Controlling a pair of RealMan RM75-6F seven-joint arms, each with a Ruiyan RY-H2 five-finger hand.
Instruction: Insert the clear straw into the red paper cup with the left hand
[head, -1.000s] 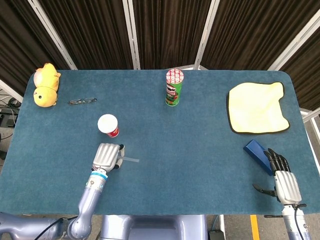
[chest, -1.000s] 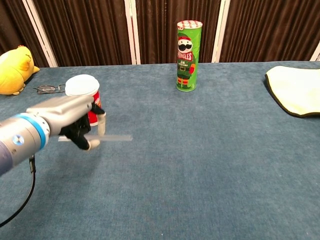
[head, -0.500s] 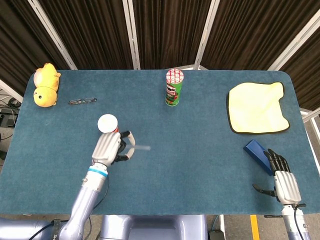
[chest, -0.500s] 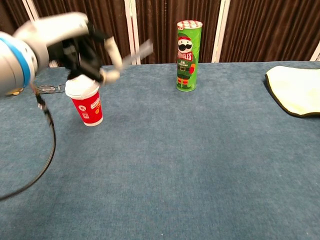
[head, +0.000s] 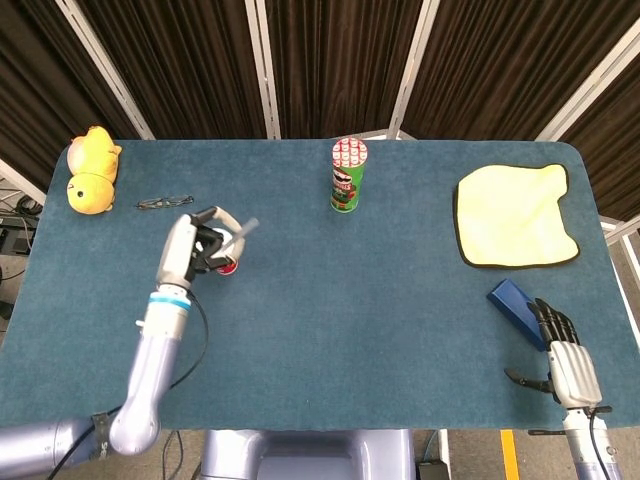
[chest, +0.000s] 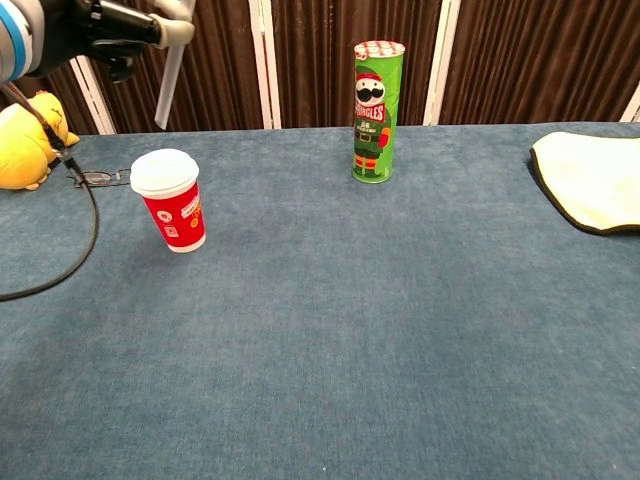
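The red paper cup (chest: 171, 200) with a white lid stands upright on the blue table; in the head view the cup (head: 228, 266) is mostly hidden under my left hand. My left hand (head: 197, 246) (chest: 120, 24) is raised above the cup and holds the clear straw (chest: 168, 84), which hangs nearly upright with its lower end a little above the lid. The straw (head: 243, 232) shows as a short stub in the head view. My right hand (head: 558, 347) rests at the table's near right corner, fingers apart, holding nothing.
A green Pringles can (head: 347, 176) stands at the back centre. A yellow plush toy (head: 89, 170) and glasses (head: 165, 203) lie at the back left. A yellow cloth (head: 516, 215) lies at the right, a blue block (head: 515, 305) beside my right hand.
My left hand has risen and moved back over the cup, turning the straw from lying level to hanging nearly upright. The right hand has not moved.
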